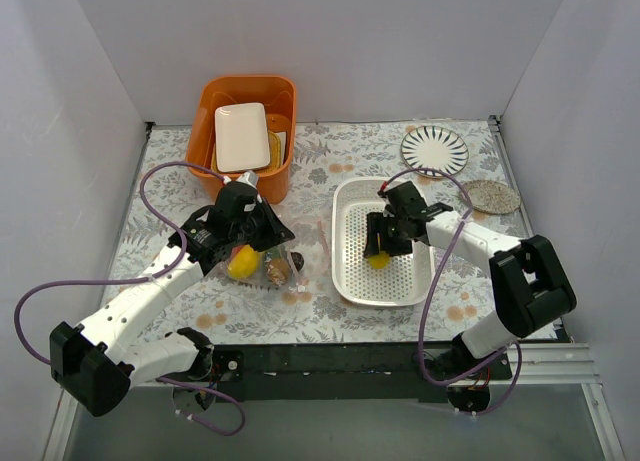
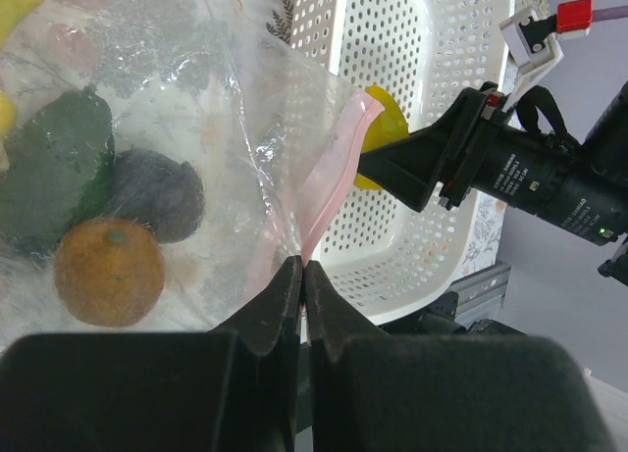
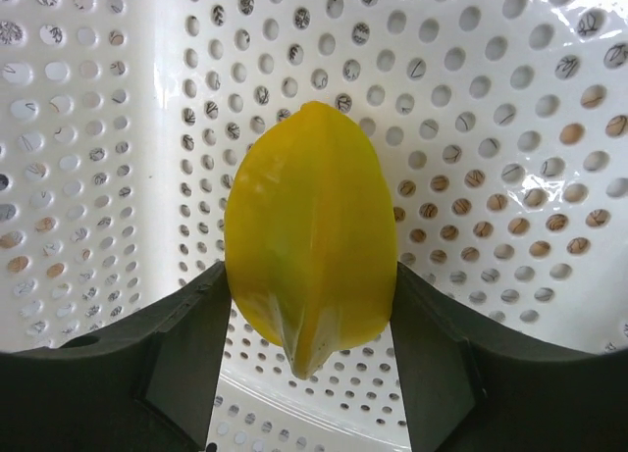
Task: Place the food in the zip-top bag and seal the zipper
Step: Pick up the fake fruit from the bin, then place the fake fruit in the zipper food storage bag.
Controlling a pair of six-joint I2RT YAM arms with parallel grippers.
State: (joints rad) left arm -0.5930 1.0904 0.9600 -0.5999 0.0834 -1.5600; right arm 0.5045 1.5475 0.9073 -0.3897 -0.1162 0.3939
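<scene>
The left gripper (image 2: 302, 268) is pinched tight on the pink zipper (image 2: 329, 177) of the zip-top bag (image 2: 216, 89). The bag lies on the table (image 1: 330, 321), just left of the white basket (image 3: 491, 128). Inside the bag are a green piece (image 2: 54, 173), a dark piece (image 2: 157, 192) and a round orange piece (image 2: 108, 273). The right gripper (image 3: 312, 295) is down in the basket, and its two fingers press on both sides of a yellow piece (image 3: 309, 236).
</scene>
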